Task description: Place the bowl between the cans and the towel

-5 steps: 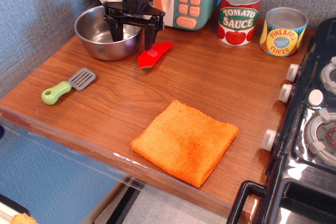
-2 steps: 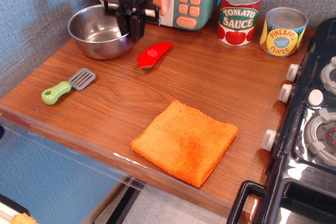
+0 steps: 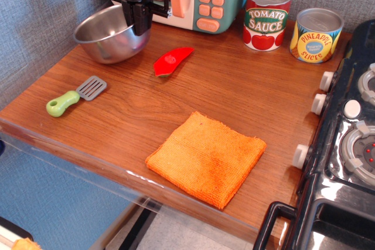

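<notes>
Now tool [image 3: 140,26] pinches bowl [image 3: 105,40] rim, bowl tilted at surface [image 3: 234,92] back-left. Cans at back right read "Tomato Sauce" [image 3: 267,17] and "Pineapple Slices" [image 3: 316,35]; towel [image 3: 206,157] front centre.

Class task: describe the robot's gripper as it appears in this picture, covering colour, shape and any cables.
The gripper is matte black throughout: a blocky body, a horizontal crossbar with small protruding ends, and two narrow straight fingers below. A thin black cable loops beside the body. No markings are legible.
</notes>
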`<move>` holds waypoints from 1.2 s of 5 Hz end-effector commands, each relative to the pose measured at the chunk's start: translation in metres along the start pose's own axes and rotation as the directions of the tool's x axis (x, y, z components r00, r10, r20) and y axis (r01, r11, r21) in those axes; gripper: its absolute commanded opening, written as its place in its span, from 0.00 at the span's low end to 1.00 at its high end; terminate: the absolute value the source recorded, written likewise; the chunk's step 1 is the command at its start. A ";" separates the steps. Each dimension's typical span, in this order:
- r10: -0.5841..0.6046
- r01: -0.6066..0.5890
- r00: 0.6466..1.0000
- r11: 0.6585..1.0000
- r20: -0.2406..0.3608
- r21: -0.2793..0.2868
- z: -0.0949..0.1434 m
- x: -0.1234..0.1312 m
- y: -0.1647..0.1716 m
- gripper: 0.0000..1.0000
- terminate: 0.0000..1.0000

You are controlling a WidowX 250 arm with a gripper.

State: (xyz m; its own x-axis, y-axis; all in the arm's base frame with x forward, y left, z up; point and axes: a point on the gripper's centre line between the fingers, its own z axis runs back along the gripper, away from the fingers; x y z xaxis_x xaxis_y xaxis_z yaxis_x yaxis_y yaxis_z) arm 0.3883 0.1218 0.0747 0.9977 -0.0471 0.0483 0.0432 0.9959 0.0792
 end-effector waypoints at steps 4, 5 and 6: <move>-0.323 0.324 0.945 0.946 0.040 -0.024 0.050 0.003 -0.207 0.00 0.00; -0.321 0.321 0.947 0.947 -0.025 -0.012 0.024 0.006 -0.219 0.00 0.00; -0.304 0.303 0.951 0.953 -0.065 -0.018 0.005 0.010 -0.216 0.00 0.00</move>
State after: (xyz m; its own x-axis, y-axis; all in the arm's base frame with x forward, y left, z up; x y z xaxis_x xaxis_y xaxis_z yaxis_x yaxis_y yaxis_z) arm 0.3895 -0.1058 0.0423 0.9341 -0.3457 -0.0893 0.3519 0.9338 0.0652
